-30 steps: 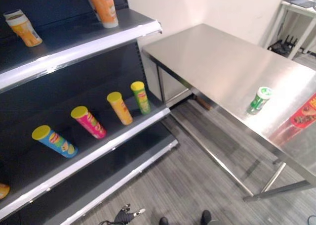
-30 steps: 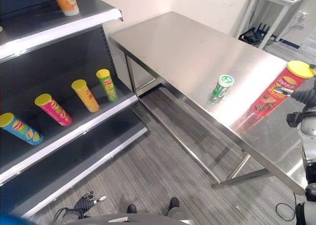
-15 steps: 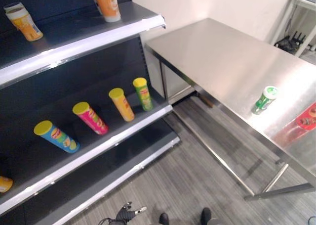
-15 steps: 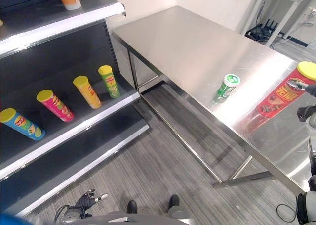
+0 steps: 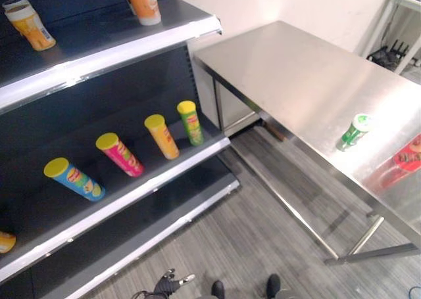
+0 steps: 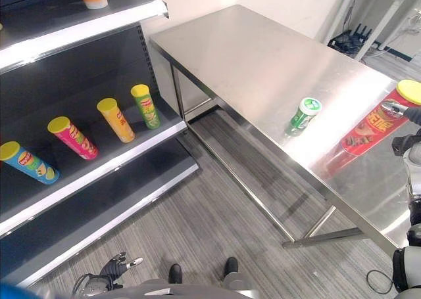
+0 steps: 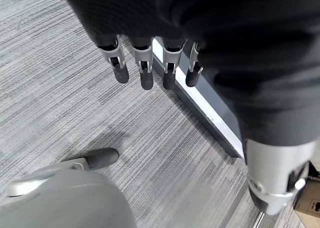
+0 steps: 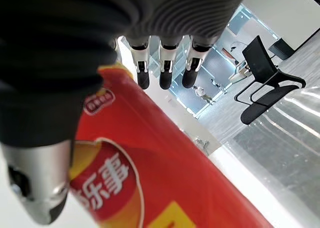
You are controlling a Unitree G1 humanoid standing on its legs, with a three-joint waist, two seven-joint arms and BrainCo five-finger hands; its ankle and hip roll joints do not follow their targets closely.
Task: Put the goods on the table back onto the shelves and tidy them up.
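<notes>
Standing on the steel table (image 6: 263,56) at about three o'clock in our view is the red tube (image 6: 371,125) with its yellow lid, leaning a little, close to the table's near edge. Our right hand (image 6: 396,108) is on it: in the right wrist view the red tube (image 8: 150,158) runs between the thumb and the row of fingers (image 8: 165,72), which reach over it, so we call that a grip on the tube. Just beside it, toward nine o'clock, a small green can (image 6: 301,115) with a white top stands on the same table, apart from the tube.

Over at nine o'clock we have the dark shelves (image 5: 118,207). On the middle shelf four tubes stand upright with their yellow lids on top, spaced apart in a row: a blue tube (image 5: 72,178) furthest out, then a pink tube (image 5: 120,154), an orange tube (image 5: 161,136) and a green tube (image 5: 190,122) nearest the table. Up at eleven o'clock, on the top shelf, a tall orange cup (image 5: 143,2) stands near the shelf's table end, and a smaller orange can (image 5: 28,24) stands well apart from it. An orange item (image 5: 5,241) pokes in at the edge, low on the left; we cannot tell what it is.

Our left hand (image 7: 150,62) hangs down at six o'clock above the grey striped floor (image 7: 60,87), its fingers loose and holding nothing.
</notes>
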